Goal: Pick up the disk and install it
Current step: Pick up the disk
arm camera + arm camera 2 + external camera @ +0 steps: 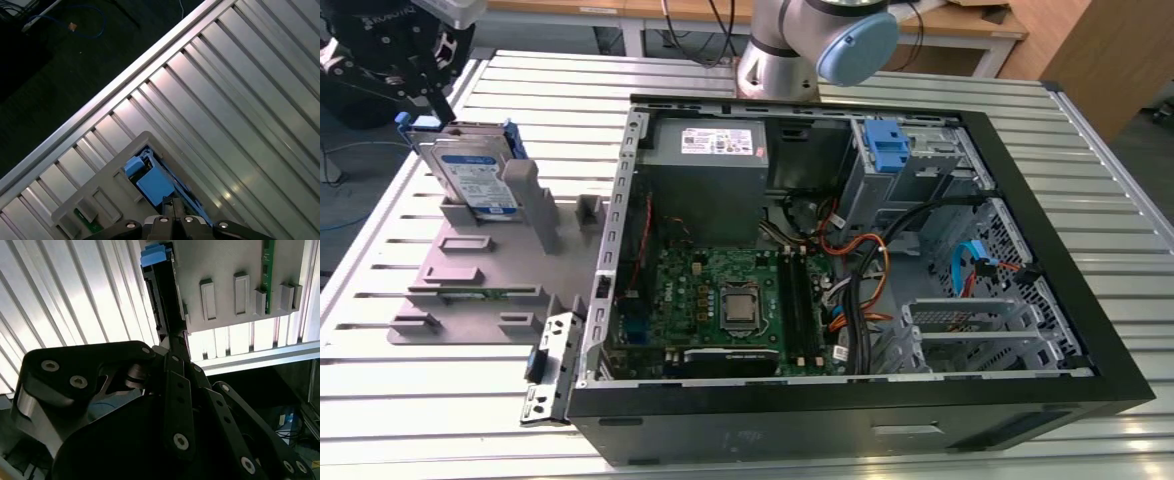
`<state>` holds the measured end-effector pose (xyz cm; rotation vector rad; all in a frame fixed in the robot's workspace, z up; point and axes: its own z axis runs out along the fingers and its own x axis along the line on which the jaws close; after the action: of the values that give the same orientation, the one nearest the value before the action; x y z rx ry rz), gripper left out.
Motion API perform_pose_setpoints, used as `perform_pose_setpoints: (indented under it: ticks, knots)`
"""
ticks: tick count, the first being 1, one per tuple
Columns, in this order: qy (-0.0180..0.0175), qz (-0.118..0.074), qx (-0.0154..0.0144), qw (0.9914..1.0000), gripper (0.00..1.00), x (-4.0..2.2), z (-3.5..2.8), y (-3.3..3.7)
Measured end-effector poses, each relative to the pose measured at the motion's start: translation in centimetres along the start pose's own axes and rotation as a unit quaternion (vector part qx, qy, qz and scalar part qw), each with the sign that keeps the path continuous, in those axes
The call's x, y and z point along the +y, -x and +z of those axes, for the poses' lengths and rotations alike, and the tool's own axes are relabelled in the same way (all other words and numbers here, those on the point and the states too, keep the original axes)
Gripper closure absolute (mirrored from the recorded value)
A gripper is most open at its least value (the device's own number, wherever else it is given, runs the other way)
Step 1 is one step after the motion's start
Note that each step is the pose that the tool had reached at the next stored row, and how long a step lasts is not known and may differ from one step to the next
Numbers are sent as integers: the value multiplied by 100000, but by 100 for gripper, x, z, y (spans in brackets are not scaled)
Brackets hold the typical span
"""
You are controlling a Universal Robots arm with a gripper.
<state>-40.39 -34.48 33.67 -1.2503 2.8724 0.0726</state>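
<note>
We're at the pick-up step. The gripper (434, 108) sits on the upper edge of the disk (470, 175), at the far corner of the table (400, 400) on the exterior view's left. In both wrist views the jaws look pinched together on that edge, so we judge it gripped, w/ the gripper (172, 342) right over the drive's thin side.

The disk isn't lifted yet. It stands in a slot of the grey fixture plate (480, 265), just beside the open PC case (854, 410) and outside it. Install hasn't begun, so approx. early in the task.

Orientation: the disk is on edge, near upright w/ a slight lean. Its blue-and-white label face is turned toward the exterior view's lower left, and its blue rails run along the edges. In the second wrist view the disk (162, 295) shows edge-on, running straight away from the jaws. We judge the long axis close to vertical but can't be sure.

In the first wrist view a blue rail end of the disk (150, 182) sits just past the gripper (171, 207).

Next move, as we read it, calls for a straight pull along the slot w/o twisting, so the rails don't bind on the fixture walls. It also needs enough height to clear the case wall. The drive bay w/ a bare blue bracket (887, 150) lies at the case's far side, to the right of the power supply (707, 145).
</note>
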Motion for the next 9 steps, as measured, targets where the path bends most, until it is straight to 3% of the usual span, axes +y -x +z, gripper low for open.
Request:
perform_pose_setpoints:
  ticks: [4,9]
  knots:
    - [5,-246,9,100000,89,0,0,0]
    - [112,-4370,171,99904,89,0,0,0]
